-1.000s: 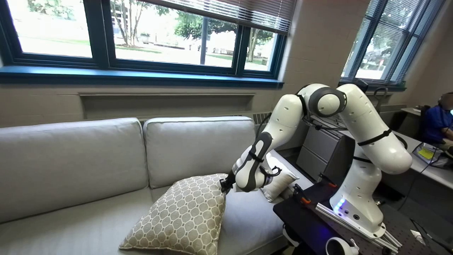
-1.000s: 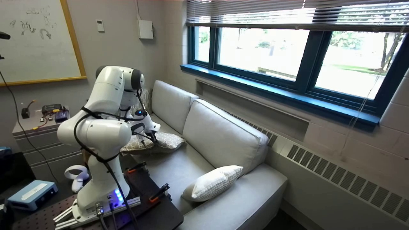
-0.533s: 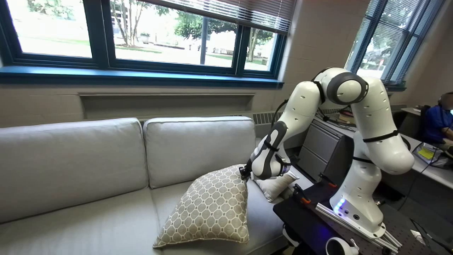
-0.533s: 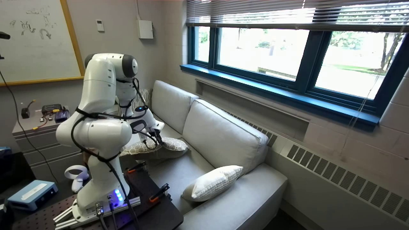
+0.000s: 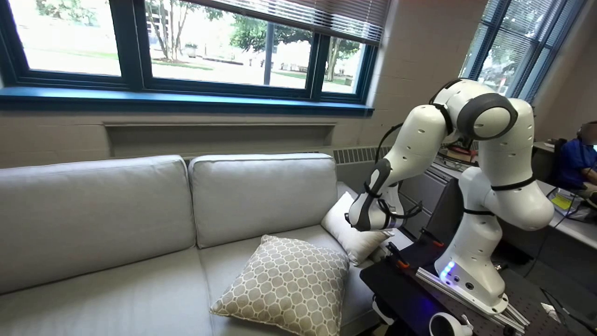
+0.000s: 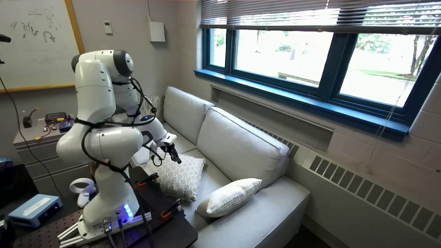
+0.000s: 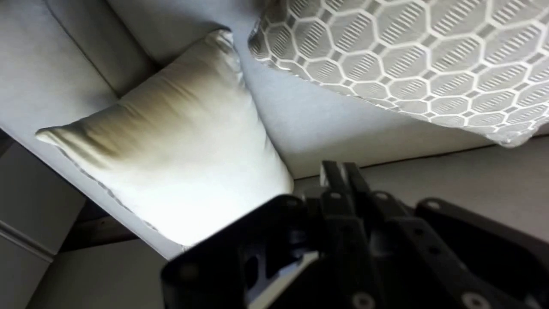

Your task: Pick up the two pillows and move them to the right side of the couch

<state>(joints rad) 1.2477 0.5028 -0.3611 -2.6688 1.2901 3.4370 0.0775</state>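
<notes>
The tan lattice cushion (image 5: 282, 284) lies on the seat of the couch (image 5: 107, 284), left of the cream pillow (image 5: 345, 231) in that exterior view. The cushion (image 6: 182, 174) and cream pillow (image 6: 232, 198) also show in an exterior view, the pillow against the armrest. In the wrist view the cushion (image 7: 411, 64) is at top right and the pillow (image 7: 193, 150) at left. My gripper (image 7: 342, 165) has its fingers close together with nothing between them. It hangs above the cushion (image 6: 176, 160), apart from it. The hand mostly hides the fingers in an exterior view (image 5: 347, 218).
The couch armrest (image 6: 262, 217) stands beyond the cream pillow. A dark table (image 6: 172, 227) with orange-black clamps (image 6: 171, 208) borders the seat by the robot base. Another patterned pillow (image 6: 156, 103) stands at the couch's far end. A cabinet (image 5: 422, 196) is behind the arm.
My gripper had the tan cushion's corner and drew it toward the cream pillow. The cushion has come free and dropped flatter on the seat. The arm has moved back toward its base.
</notes>
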